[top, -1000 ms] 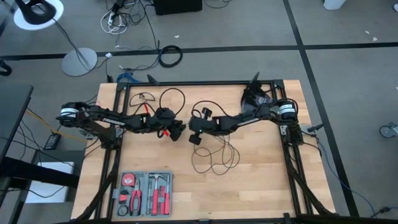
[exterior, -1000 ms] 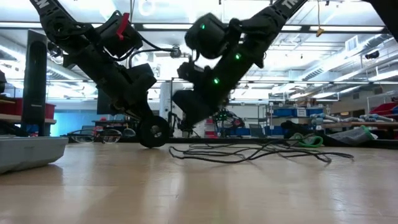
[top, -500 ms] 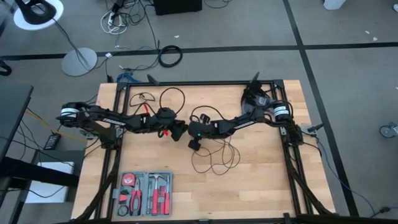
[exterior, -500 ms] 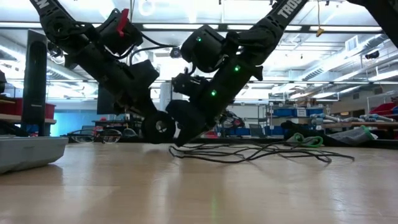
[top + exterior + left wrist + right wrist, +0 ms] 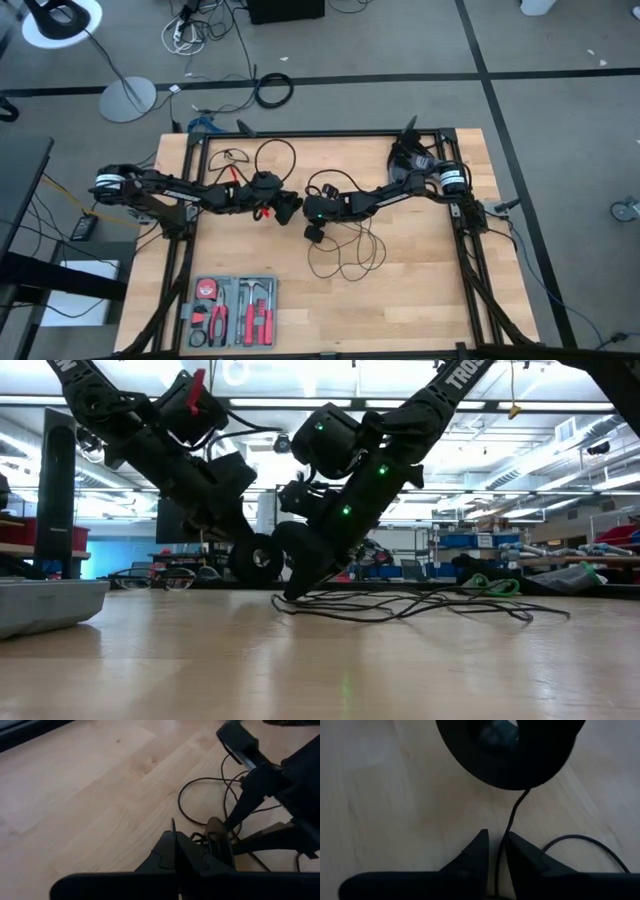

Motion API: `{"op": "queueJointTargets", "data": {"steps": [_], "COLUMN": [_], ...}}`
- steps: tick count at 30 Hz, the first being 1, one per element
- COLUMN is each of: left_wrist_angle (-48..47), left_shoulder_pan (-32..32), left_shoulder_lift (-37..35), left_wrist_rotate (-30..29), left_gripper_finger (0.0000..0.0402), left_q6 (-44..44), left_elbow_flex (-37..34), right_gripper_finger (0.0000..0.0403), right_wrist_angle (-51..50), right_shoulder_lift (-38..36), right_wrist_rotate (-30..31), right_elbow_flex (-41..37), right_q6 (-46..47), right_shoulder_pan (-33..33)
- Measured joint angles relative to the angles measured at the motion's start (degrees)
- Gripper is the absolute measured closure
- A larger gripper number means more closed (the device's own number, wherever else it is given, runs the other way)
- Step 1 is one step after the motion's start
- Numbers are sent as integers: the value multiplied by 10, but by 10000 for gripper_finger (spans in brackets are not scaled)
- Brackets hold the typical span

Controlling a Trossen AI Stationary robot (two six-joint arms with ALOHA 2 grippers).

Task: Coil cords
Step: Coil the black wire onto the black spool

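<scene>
Wood table [image 5: 420, 300]: thin black cord [image 5: 345, 258] loops at ctr, tool tray [image 5: 232, 311] near front-left.

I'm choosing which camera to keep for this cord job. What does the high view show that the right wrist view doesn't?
Only the high view shows both whole arms meeting mid-table, the tool tray near the front edge, and the cord loops spread out. Only the right wrist view shows the cord running through the narrow gap of the right gripper to the round end of the left gripper. Both show the cord and the wooden table.
</scene>
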Motion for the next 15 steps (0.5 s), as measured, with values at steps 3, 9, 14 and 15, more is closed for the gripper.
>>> {"op": "queueJointTargets", "data": {"steps": [3,9,14,15], "left_wrist_angle": [-19,-89,-123,-124], "left_shoulder_pan": [0,2,4,4], "left_shoulder_lift": [-22,-81,-118,-123], "left_wrist_rotate": [-12,-42,-54,-60], "left_gripper_finger": [402,402,402,402], "left_q6": [8,13,14,14], "left_elbow_flex": [0,0,0,0], "right_gripper_finger": [337,344,354,356], "right_wrist_angle": [-1,2,6,6], "right_shoulder_lift": [0,0,0,0], "right_wrist_rotate": [0,1,1,1], "right_elbow_flex": [0,-1,-2,-2], "right_q6": [0,1,0,0], "right_shoulder_pan": [0,0,0,0]}}
